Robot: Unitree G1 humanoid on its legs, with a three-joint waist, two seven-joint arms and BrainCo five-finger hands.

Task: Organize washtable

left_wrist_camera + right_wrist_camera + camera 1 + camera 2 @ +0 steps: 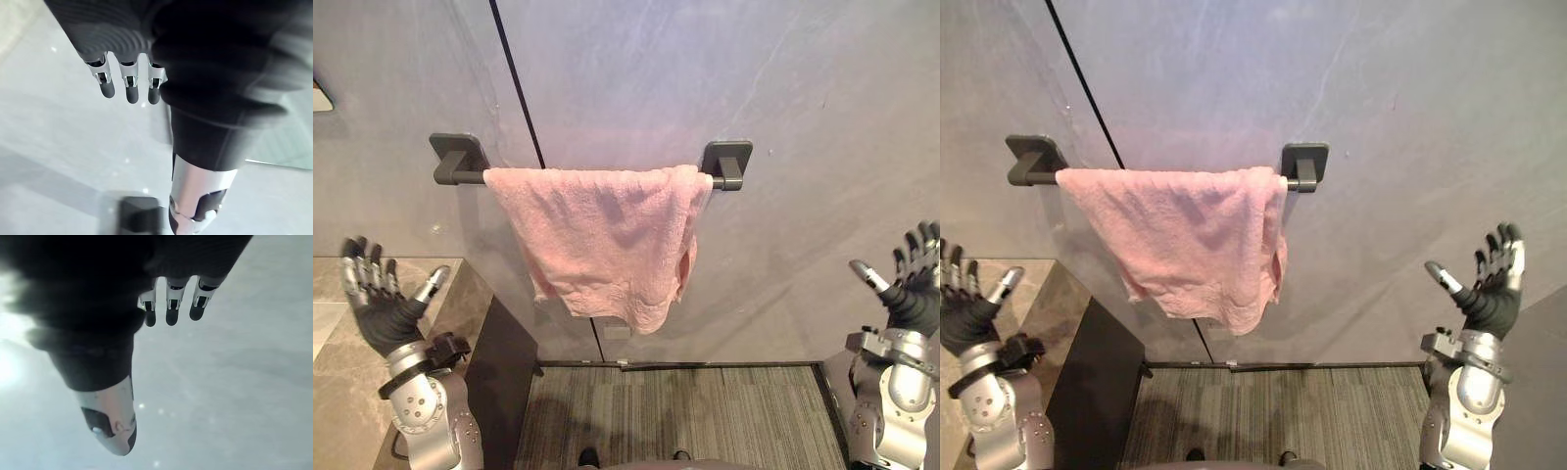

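— Where's the towel?
— The soft pink towel [602,240] hangs rumpled over the dark bar [460,178].
— Hands?
— I see the left hand [380,311] by the marble surface [342,377] and the right hand [915,289] raised; fingers [352,276] apart, empty.

The towel [602,240] hangs over the bar [458,177] fixed to the wall [803,78], ahead of both hands and between them. The left hand [377,304] is raised to the towel's left, apart from it, with the countertop [342,382] beneath and beside it. The right hand [915,279] is raised well to the towel's right. The floor [705,411] lies below the towel, between the two hands and lower than both.
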